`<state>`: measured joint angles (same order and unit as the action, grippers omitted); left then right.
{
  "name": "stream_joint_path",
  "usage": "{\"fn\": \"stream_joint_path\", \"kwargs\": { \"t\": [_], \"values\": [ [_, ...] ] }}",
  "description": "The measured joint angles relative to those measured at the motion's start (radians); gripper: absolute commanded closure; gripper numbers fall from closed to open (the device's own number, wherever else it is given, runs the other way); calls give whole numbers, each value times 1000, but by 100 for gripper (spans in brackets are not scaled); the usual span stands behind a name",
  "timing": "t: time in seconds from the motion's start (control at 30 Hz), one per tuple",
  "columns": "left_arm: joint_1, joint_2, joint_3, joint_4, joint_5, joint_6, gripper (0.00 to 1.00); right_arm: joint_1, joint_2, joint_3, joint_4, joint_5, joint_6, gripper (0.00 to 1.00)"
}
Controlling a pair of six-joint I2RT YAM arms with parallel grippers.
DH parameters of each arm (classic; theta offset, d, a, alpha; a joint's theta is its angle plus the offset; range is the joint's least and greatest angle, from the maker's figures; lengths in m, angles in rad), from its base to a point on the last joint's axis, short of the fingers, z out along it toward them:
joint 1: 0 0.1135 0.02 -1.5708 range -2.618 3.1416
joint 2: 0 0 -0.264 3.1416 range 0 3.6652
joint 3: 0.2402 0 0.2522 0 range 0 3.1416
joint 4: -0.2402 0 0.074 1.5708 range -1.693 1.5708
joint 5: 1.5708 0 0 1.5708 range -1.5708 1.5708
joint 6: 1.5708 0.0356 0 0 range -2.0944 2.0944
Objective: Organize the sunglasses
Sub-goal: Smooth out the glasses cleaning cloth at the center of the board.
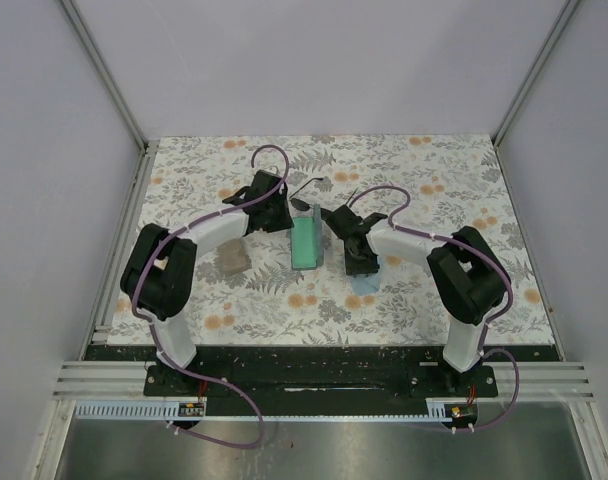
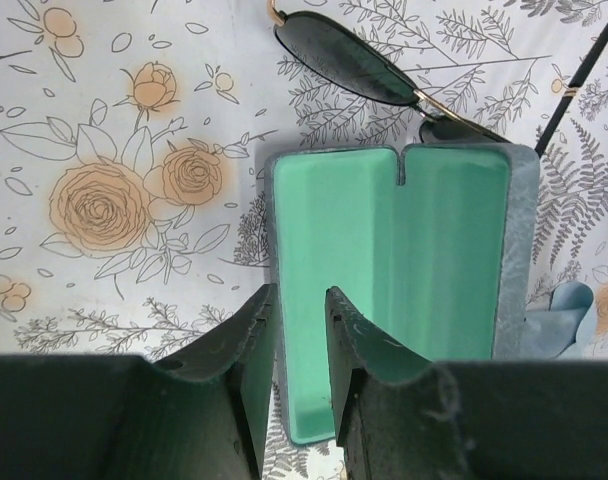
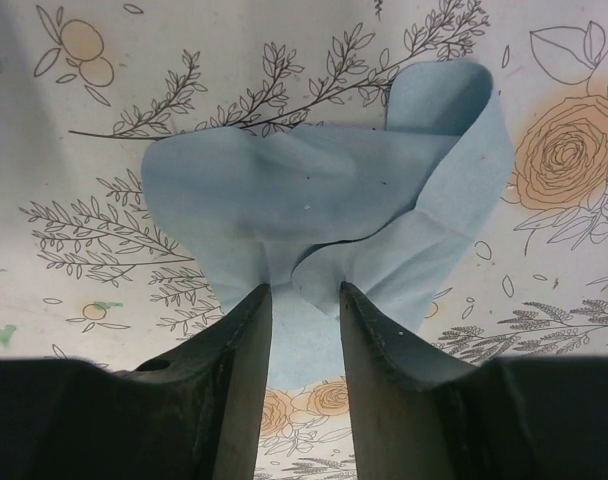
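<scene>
The gold wire-framed sunglasses [image 2: 354, 60] lie on the flowered cloth just beyond the open teal case [image 2: 434, 250]. In the top view they [image 1: 310, 190] sit behind the case [image 1: 306, 245]. My left gripper [image 2: 301, 300] has closed to a narrow gap in the air above the case's left wall. My right gripper [image 3: 304, 295] is closed to a narrow gap on a light-blue cloth [image 3: 314, 190], which puckers at the fingertips. The purple-lensed pair is out of view.
A beige case [image 1: 232, 262] lies closed left of the teal one, beside my left arm. The cloth [image 1: 365, 286] lies right of the teal case under my right gripper [image 1: 359, 262]. Grey walls enclose the table on three sides.
</scene>
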<state>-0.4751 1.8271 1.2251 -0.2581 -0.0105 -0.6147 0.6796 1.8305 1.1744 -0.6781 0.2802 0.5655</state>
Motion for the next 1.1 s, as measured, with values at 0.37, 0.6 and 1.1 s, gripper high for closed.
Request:
{"fn": "stream_joint_path", "kwargs": {
  "t": [0.37, 0.6, 1.1],
  "values": [
    [-9, -190, -96, -34, 52, 17, 71, 7, 2, -15, 14, 46, 13, 96],
    [-111, -264, -112, -33, 64, 32, 71, 7, -47, -60, 10, 64, 17, 100],
    [-304, -229, -113, -17, 66, 45, 71, -134, -418, -244, 13, 57, 52, 100]
  ]
}}
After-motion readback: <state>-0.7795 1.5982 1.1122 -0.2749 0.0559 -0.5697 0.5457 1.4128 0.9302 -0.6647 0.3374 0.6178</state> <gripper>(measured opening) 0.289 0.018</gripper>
